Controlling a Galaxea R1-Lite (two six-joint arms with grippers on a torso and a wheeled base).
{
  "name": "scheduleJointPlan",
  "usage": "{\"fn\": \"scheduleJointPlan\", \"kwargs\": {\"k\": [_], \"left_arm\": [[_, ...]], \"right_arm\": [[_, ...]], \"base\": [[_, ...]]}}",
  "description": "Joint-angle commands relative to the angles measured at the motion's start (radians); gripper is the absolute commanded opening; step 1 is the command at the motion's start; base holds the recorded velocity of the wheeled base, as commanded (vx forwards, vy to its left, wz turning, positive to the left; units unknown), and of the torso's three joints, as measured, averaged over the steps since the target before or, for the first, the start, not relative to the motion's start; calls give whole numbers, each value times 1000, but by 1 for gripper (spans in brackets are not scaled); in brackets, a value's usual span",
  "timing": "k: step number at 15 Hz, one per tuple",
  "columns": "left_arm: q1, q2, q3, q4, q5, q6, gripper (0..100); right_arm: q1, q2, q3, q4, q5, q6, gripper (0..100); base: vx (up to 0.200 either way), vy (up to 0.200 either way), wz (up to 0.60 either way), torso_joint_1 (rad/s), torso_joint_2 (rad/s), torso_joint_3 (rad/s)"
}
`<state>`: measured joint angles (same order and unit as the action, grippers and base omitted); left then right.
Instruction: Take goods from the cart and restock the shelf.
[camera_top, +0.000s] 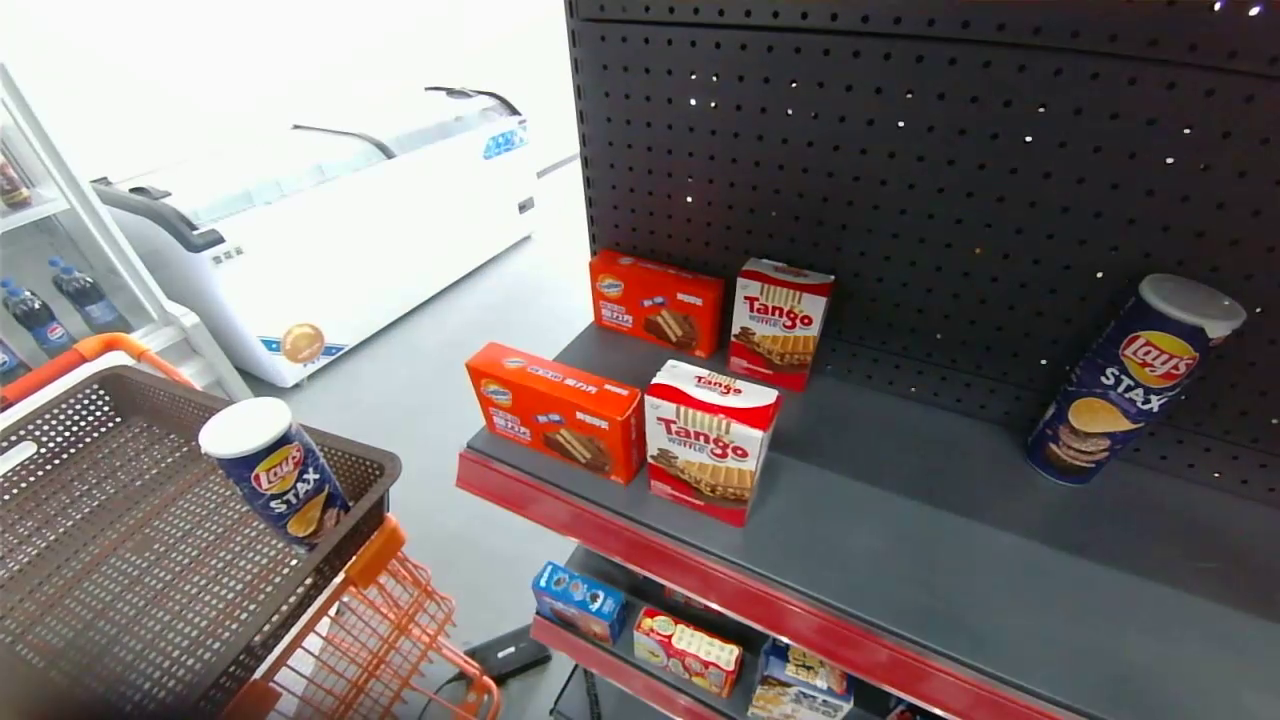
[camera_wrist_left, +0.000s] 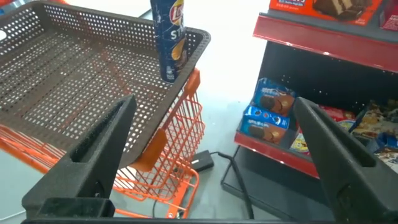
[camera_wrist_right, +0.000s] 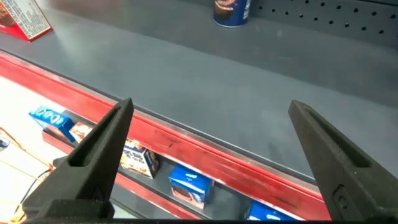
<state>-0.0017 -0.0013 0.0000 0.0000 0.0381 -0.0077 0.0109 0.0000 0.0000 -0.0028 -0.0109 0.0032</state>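
Observation:
A blue chip can with a white lid (camera_top: 275, 470) stands upright in the brown basket (camera_top: 120, 560) of the orange cart, at its corner nearest the shelf; the left wrist view shows this can (camera_wrist_left: 169, 40) too. A second blue chip can (camera_top: 1130, 385) stands on the grey shelf (camera_top: 930, 520) at the right, against the pegboard, and its base (camera_wrist_right: 231, 12) appears in the right wrist view. My left gripper (camera_wrist_left: 211, 134) is open, low beside the cart, nothing between its fingers. My right gripper (camera_wrist_right: 211, 134) is open in front of the shelf's red edge (camera_wrist_right: 205, 149), holding nothing.
Two orange boxes (camera_top: 555, 410) and two red-and-white wafer boxes (camera_top: 710, 440) stand on the shelf's left part. Snack boxes (camera_top: 690, 650) fill the lower shelf. A white chest freezer (camera_top: 330, 230) stands behind the cart. A cable and a black box (camera_wrist_left: 208, 160) lie on the floor.

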Motion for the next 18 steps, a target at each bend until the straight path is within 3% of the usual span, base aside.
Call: {"fn": "scheduleJointPlan", "kwargs": {"k": [1, 4, 5, 8, 10, 12, 14, 15, 16, 17, 18], "left_arm": [[0, 1, 0, 0, 0, 0, 100], [6, 1, -31, 8, 20, 11, 100], [-3, 132, -176, 43, 28, 57, 100], [8, 507, -402, 60, 86, 48, 100], [3, 670, -449, 11, 72, -25, 100], [11, 842, -454, -135, 72, -8, 100], [65, 932, -468, -161, 68, 6, 100], [164, 1017, -494, -166, 22, 23, 100], [198, 1046, -494, -172, -20, 31, 100], [272, 1113, -485, -241, -187, 49, 100], [332, 1152, -476, -284, -234, 94, 100]], "right_arm": [[0, 0, 0, 0, 0, 0, 100], [0, 0, 0, 0, 0, 0, 100], [0, 0, 0, 0, 0, 0, 100], [0, 0, 0, 0, 0, 0, 100], [0, 0, 0, 0, 0, 0, 100], [0, 0, 0, 0, 0, 0, 100], [0, 0, 0, 0, 0, 0, 100], [0, 0, 0, 0, 0, 0, 100], [0, 0, 0, 0, 0, 0, 100], [0, 0, 0, 0, 0, 0, 100], [0, 0, 0, 0, 0, 0, 100]], "base": [[0, 0, 0, 0, 0, 0], [0, 0, 0, 0, 0, 0], [0, 0, 0, 0, 0, 0], [0, 0, 0, 0, 0, 0], [0, 0, 0, 0, 0, 0], [0, 0, 0, 0, 0, 0], [0, 0, 0, 0, 0, 0], [0, 0, 0, 0, 0, 0], [0, 0, 0, 0, 0, 0], [0, 0, 0, 0, 0, 0], [0, 0, 0, 0, 0, 0]]}}
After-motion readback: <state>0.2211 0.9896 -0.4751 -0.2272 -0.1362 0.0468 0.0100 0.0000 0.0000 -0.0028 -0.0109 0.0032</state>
